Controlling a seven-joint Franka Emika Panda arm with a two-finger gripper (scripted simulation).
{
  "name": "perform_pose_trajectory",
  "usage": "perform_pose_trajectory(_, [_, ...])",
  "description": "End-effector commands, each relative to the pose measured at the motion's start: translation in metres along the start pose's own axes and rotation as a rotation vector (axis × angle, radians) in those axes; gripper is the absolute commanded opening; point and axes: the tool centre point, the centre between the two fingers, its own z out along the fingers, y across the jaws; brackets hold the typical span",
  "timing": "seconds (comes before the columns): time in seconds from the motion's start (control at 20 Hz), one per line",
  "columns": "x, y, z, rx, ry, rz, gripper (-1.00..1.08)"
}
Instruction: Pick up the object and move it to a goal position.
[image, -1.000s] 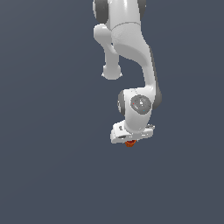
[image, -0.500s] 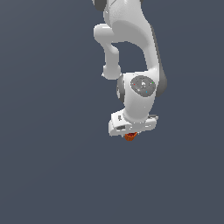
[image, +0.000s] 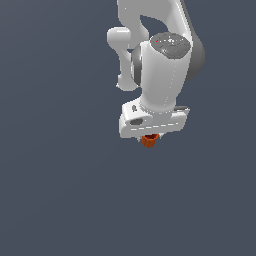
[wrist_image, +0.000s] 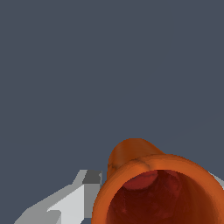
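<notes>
The object is a tiny orange-red cup (image: 148, 141) with a hollow top. In the exterior view it peeks out just under the white hand of my gripper (image: 149, 138), held between the fingers. The fingers themselves are mostly hidden by the hand. In the wrist view the cup (wrist_image: 153, 183) fills the near part of the picture, its open mouth toward the camera, with one grey-white finger (wrist_image: 70, 202) beside it. My gripper is shut on the cup and holds it off the ground.
The white arm (image: 160, 55) rises from the hand toward the exterior view's top. All around is a plain dark blue-grey surface (image: 60, 190).
The arm has risen and swung toward the camera with the cup in the gripper; the hand now looks larger and sits a little higher in the exterior view.
</notes>
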Motion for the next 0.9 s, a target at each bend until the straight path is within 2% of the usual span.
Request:
perform_pose_trajectory(0.0, [-0.001,0.003,-0.025,0.0,-0.001,0.0,-1.0])
perform_pose_trajectory(0.45, [0.0,0.009,-0.077,0.0,0.0,0.0,-1.0])
perform_pose_trajectory(0.85, [0.002,0.009,-0.083,0.0,0.0,0.0,-1.0])
